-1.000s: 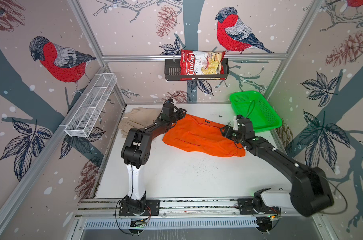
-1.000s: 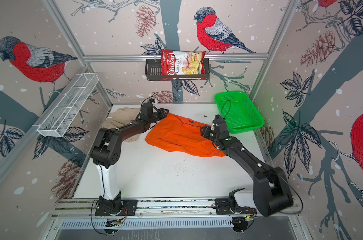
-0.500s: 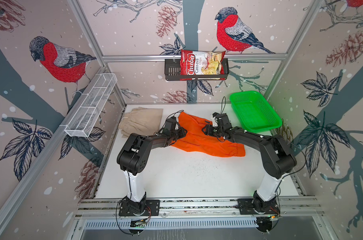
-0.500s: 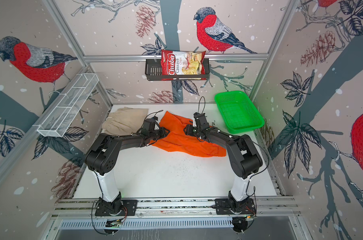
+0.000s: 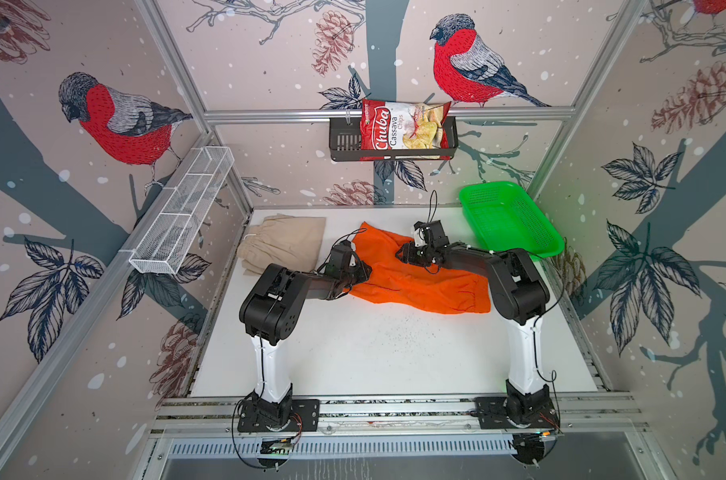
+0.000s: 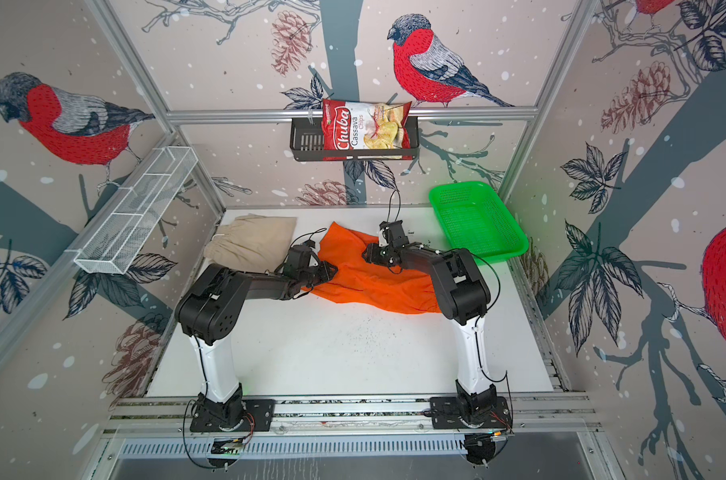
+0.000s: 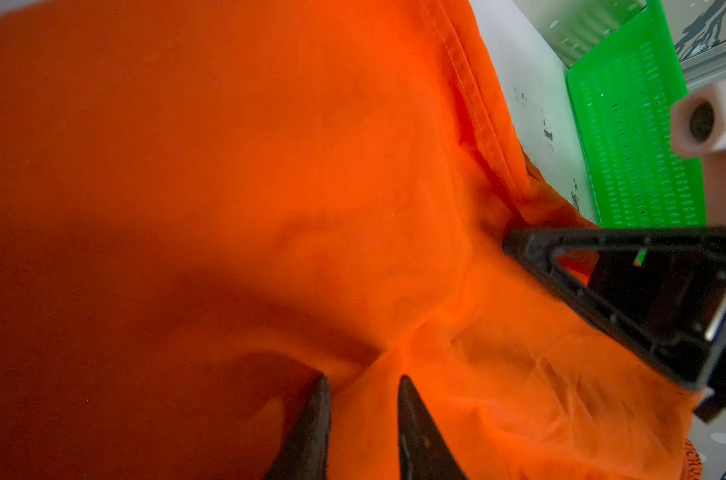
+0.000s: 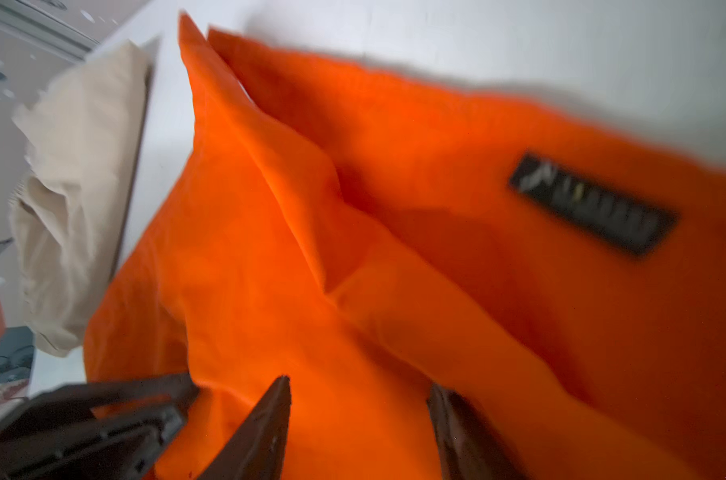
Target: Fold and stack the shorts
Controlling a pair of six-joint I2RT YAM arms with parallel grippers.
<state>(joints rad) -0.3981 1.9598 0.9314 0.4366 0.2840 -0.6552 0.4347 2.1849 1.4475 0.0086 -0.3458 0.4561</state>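
- Tabletop [image 5: 374,357] nearest us carries nothing of the task; the work sits in its far half.
- The orange shorts [image 5: 415,284] lie in the middle of that far half, between the two arms, spread out but rumpled.
- In the last second both arms have swung in over them. The left gripper [image 5: 365,270] has come nearer from the cloth's far-left corner, and the right gripper [image 5: 402,254] has come left from its right end. The cloth's outline has hardly shifted.
- The left gripper's fingers [image 7: 322,411] are drawn close, over the orange cloth with nothing clearly pinched between them near the shorts' left edge.
- Just farther and to the right, the right gripper's fingers [image 8: 270,424] stand well apart over the cloth, and we see nothing clamped there.
- We judge that a fold of the orange pair is being set up but not yet made, so stacking is still ahead.
- The orange pair's long axis runs left to right, tilted so that the right end is nearer. The gathered end, seemingly the waistband, points near-right, and a leg corner points far-left.
- At the far left, near the orange cloth but apart from it, the beige shorts [image 5: 284,245] lie already folded, with the gathered waistband to the left.
- At the far right stands the green basket [image 5: 515,226], apart from both pairs.
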